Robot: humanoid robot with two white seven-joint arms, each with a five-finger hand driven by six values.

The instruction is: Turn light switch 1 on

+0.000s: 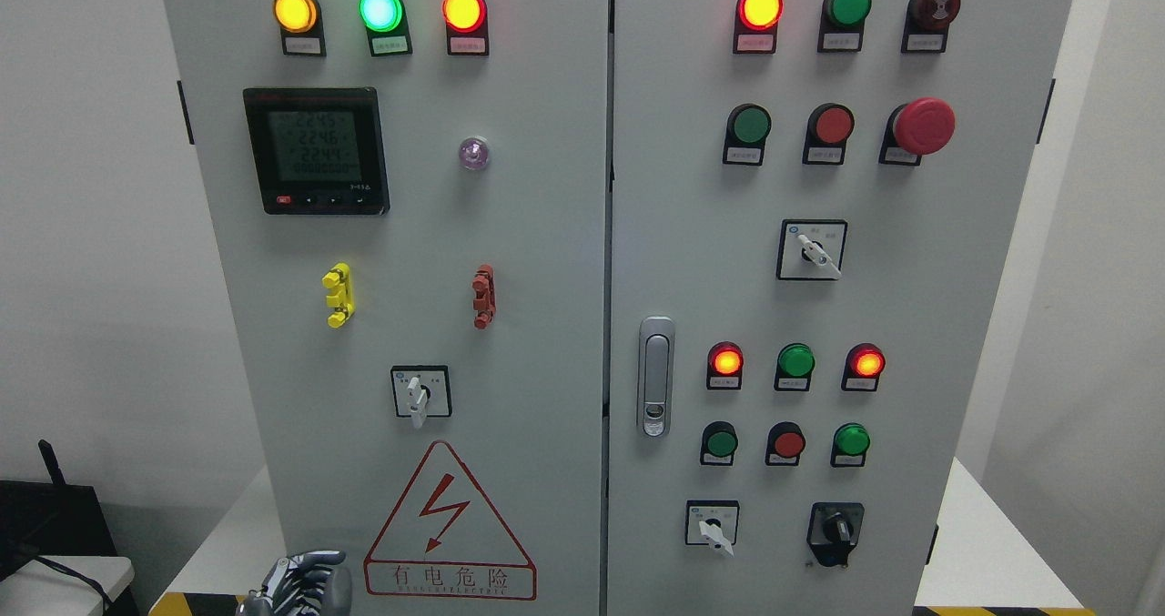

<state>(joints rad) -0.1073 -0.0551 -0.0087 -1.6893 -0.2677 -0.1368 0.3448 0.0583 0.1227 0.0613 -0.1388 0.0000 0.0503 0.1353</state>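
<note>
Seen from the head camera: a grey electrical cabinet [546, 261] with two doors, filling nearly the whole view. At the bottom edge, left of the middle, the left hand [298, 584], only its upper part in view, metal fingers [314, 561] bent inward and close together, holding nothing, low in front of the left door and apart from every control. Right hand not visible. On the left door: three lit lamps along the top, yellow [295, 10], green [380, 9] and red [463, 9]; under them a digital meter [316, 150] with a pale screen; lower, a yellow clip [338, 295] and a red clip [484, 297]; under these a white rotary switch [420, 392], handle pointing down, above and to the right of the hand but well apart from it; then a red warning triangle [449, 525] just right of the hand. On the right door: a red emergency button [923, 126], a door handle [655, 376] near the seam, rows of red and green lamps and buttons, and further selector switches at the upper middle [813, 250], the lower left [712, 525] and, in black, the lower right [835, 530]. Labels too small to read, so cannot tell which control is light switch 1.
</note>
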